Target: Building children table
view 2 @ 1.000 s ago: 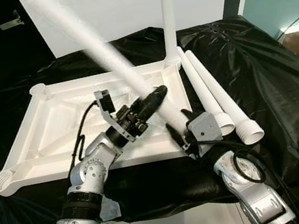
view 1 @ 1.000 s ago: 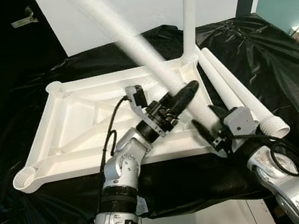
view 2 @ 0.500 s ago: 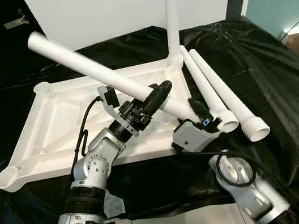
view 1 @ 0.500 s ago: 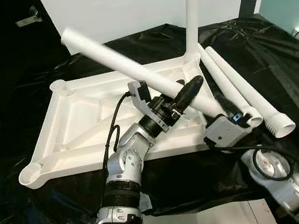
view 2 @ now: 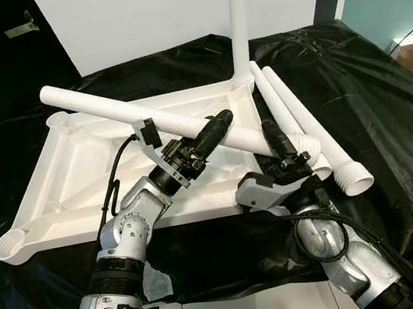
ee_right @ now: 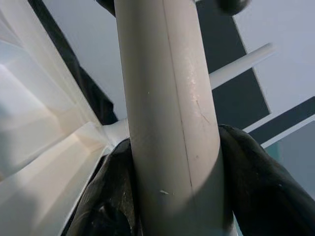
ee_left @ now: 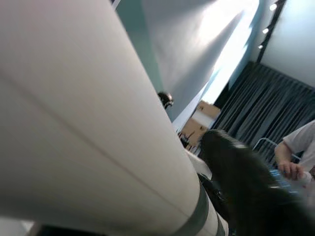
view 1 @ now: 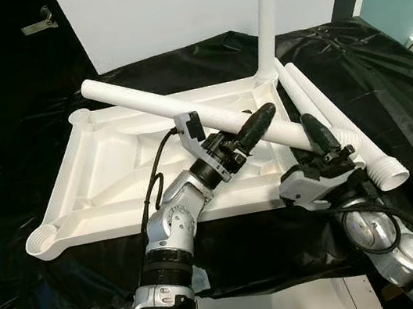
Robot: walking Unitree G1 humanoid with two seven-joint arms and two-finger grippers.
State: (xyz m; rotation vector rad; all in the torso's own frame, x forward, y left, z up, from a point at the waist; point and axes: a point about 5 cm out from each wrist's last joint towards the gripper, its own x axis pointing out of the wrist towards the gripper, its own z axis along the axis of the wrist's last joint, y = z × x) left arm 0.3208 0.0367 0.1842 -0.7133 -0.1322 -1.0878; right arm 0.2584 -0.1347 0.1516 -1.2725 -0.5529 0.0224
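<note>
A white plastic child's tabletop (view 1: pixel 115 178) lies upside down on a counter draped in black sheeting (view 1: pixel 385 85), its ribbed underside facing up and a round socket at each corner; one white table leg (view 1: pixel 263 10) already stands upright in the far right corner socket (view 1: pixel 264 79); two more loose legs (view 1: pixel 337 129) lie side by side on the sheeting just off the tabletop's right edge, their threaded ends toward the robot.

A fourth white leg (view 1: pixel 183 111) is held low and slanted across the tabletop, its free end out past the far left corner, its other end down by the near right corner; both hands are on it; the left hand (view 1: pixel 253 124) has its long black fingers laid across the tube near the middle, closed against it; the right hand (view 1: pixel 323 139) grips the same leg nearer its lower end, just beside the two loose legs; in the right wrist view the tube (ee_right: pixel 170 118) runs straight between the two black fingers (ee_right: pixel 256 182), which press on either side of it; in the left wrist view the tube (ee_left: pixel 88 132) sits very close, with one black finger (ee_left: pixel 241 177) blurred alongside; a person's arm (ee_left: pixel 295 147) shows at that view's edge.
</note>
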